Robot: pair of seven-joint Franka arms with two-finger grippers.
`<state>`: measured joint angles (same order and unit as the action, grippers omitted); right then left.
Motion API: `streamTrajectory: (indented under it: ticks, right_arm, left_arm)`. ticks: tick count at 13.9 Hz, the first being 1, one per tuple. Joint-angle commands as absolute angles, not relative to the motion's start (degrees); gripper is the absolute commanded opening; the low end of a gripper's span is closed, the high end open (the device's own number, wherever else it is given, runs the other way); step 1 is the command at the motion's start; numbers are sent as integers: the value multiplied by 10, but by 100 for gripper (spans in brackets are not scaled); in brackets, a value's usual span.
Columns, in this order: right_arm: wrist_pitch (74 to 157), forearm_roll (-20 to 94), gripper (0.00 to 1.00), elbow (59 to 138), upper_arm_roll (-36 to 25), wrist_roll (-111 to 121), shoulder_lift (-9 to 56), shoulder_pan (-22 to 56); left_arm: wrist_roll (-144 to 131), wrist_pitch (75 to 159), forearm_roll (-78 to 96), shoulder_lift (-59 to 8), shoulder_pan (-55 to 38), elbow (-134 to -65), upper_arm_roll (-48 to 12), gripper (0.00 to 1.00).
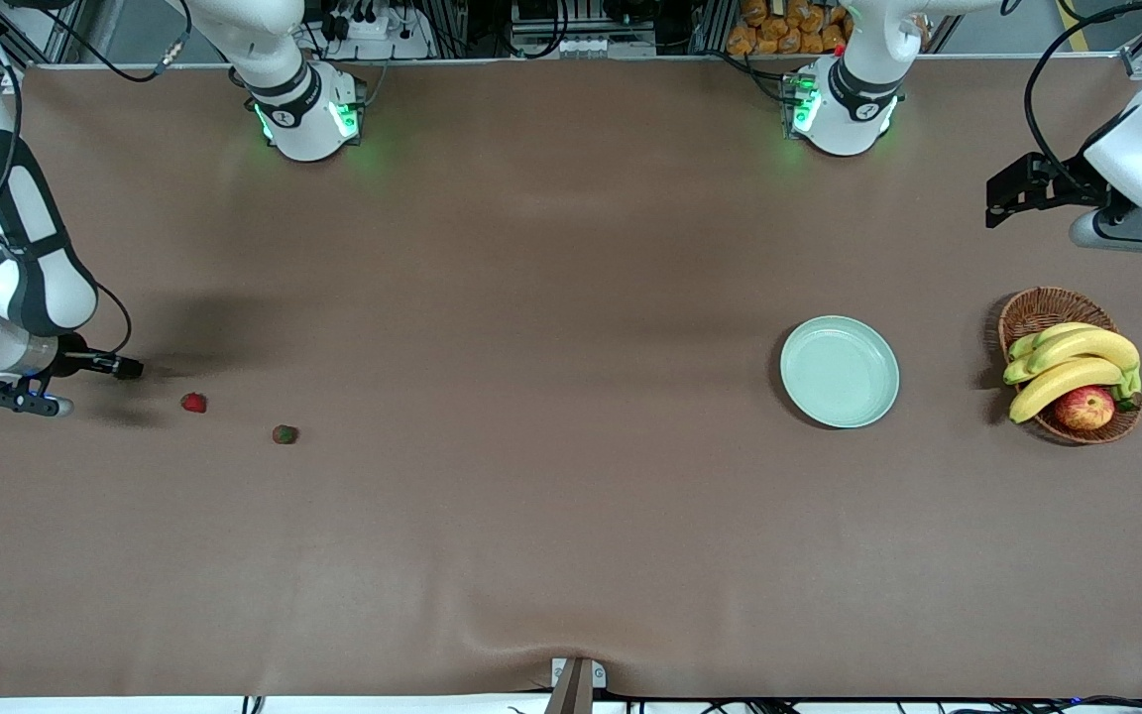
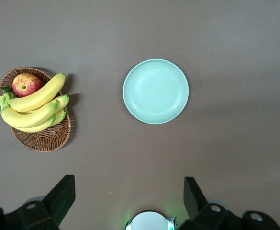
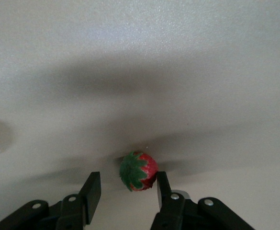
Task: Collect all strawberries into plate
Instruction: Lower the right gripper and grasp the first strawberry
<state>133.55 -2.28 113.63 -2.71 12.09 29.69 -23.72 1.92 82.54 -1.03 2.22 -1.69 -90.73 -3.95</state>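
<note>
Right jaws (image 3: 125, 194) are standing part-closed short of a strawberry (image 3: 138, 171), which is sitting off-centre, clear of the fingers; recentring is advisable before lifting. Left jaws (image 2: 129, 197) are waiting wide above the plate (image 2: 155, 91)

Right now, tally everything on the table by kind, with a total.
strawberries: 2, both on the table, seen at
plate: 1
wicker basket: 1
banana bunch: 1
apple: 1
Total: 6
</note>
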Motion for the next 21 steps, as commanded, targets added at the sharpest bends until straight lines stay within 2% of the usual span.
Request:
streamTrajectory:
  ticks: [1, 3, 4, 6, 8, 10, 15, 21]
  right_arm:
    - [1346, -30, 42, 1136, -19, 134, 303, -250]
    - [1346, -30, 43, 1136, -20, 134, 303, -250]
    - [1346, -30, 38, 1136, -19, 134, 303, -250]
    - [1345, -30, 11, 1135, -19, 138, 302, -250]
    - [1335, -30, 0, 1129, -19, 137, 298, -242]
    - [1295, -29, 0, 1099, -19, 130, 296, -235]
    - [1100, -19, 0, 984, -17, 64, 294, -186]
    - [994, 56, 0, 955, -14, -102, 264, -96]
  left_arm:
    - [16, 818, -4, 18, -2, -900, -41, 100]
    - [16, 818, -5, 18, -3, -900, -41, 100]
    - [16, 818, -4, 18, -3, -900, -41, 100]
    - [16, 818, -4, 18, -3, -900, -42, 100]
    - [17, 818, -4, 18, -4, -900, -42, 100]
    - [16, 818, -4, 18, -3, -900, -42, 100]
    - [16, 818, -4, 17, -3, -900, -42, 100]
    - [14, 820, -4, -4, 3, -900, -42, 100]
